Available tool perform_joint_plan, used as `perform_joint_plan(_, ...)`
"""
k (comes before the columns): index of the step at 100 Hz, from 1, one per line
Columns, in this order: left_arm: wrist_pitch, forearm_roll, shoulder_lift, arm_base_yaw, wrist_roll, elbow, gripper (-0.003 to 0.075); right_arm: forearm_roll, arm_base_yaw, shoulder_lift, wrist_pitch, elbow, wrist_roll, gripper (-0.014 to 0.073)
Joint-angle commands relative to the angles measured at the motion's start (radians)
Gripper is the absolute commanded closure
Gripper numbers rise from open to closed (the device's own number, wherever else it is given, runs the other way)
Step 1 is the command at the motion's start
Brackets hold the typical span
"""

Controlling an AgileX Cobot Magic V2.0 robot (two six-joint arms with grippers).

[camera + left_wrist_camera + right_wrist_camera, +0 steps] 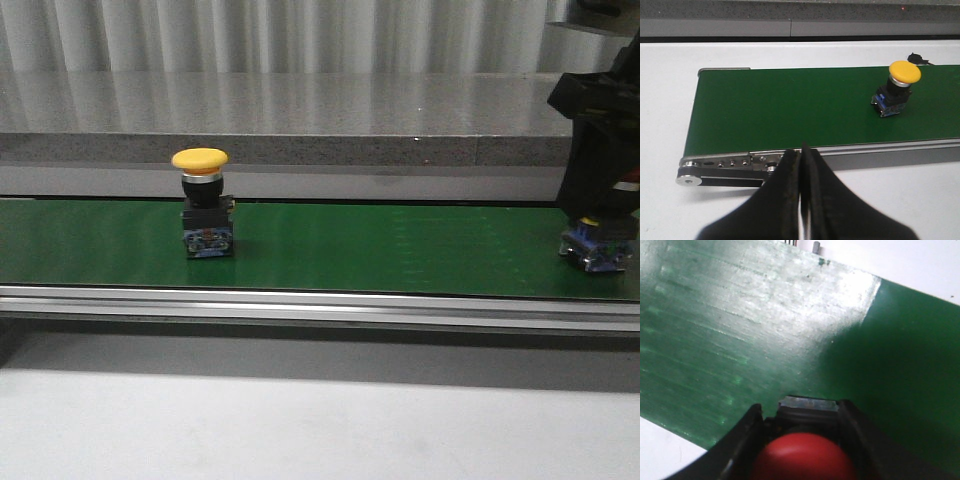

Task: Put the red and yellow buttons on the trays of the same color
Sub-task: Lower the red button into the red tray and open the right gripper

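the right gripper (802, 440) is clenched on the red button (802, 457) at the green belt's (400, 245) right end; next comes lifting it to a red tray, unseen here; the left gripper (802, 170) is closed empty, the yellow button (203, 205) standing mid-belt.

yellow button (201, 203) upright on belt, red button (802, 457) gripped

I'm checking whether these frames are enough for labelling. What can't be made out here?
- Trays: in no view, so their places are unknown.
- Red button: right wrist view cuts its cap at the edge; in the front view the right end effector covers much of the cap, only some red shows above the base.
- Left end effector: absent from the front view.
- Yellow button: base markings too small to read.
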Motion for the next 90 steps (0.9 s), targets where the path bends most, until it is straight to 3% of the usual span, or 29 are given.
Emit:
perform_joint_plan(1, -0.068, -0.019, 0.004, -0.008, 0.001, -0.025, 0.0741, 0.006, -0.026, -0.062, -0.038, -0.029, -0.002, 0.0470)
perform_joint_plan(18, -0.068, -0.019, 0.004, -0.008, 0.001, -0.025, 0.0741, -0.021, -0.172, -0.156, -0.104, -0.030, 0.068, 0.0470)
perform_joint_plan(44, -0.068, -0.019, 0.004, -0.008, 0.001, -0.025, 0.0741, -0.037, -0.518, -0.217, -0.159, -0.067, 0.197, 0.0470)
perform_joint_plan(58, -0.068, -0.019, 0.004, -0.008, 0.001, -0.025, 0.0741, -0.037, -0.655, -0.215, -0.172, -0.106, 0.252, 0.0470)
perform_joint_plan(90, -0.068, -0.019, 0.004, -0.008, 0.001, -0.025, 0.0741, -0.034, -0.814, -0.106, -0.260, -0.121, 0.305, 0.0470)
